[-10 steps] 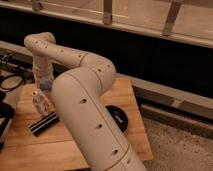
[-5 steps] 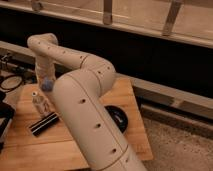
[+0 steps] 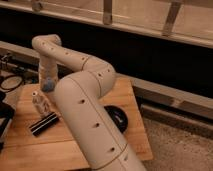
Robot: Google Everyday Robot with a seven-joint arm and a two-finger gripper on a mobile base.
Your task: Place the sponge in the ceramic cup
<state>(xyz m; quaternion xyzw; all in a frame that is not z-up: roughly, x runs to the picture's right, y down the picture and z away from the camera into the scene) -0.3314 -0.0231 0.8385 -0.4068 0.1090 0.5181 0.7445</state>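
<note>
My white arm reaches across to the back left of the wooden table [image 3: 127,137]. The gripper [image 3: 48,86] points down there, above the table's far left part. A small blue sponge [image 3: 49,84] sits at its tip, and the gripper looks shut on it. No ceramic cup shows; it is hidden or out of view.
A small clear bottle [image 3: 39,103] stands just in front of the gripper. A flat black bar [image 3: 44,123] lies nearer the front. A black round dish [image 3: 118,119] sits at the right, partly behind my arm. Dark cables [image 3: 11,80] lie left of the table.
The gripper with the blue sponge has sunk slightly toward the table and shifted a little to the right. The bottle, bar and dish have stayed put.
</note>
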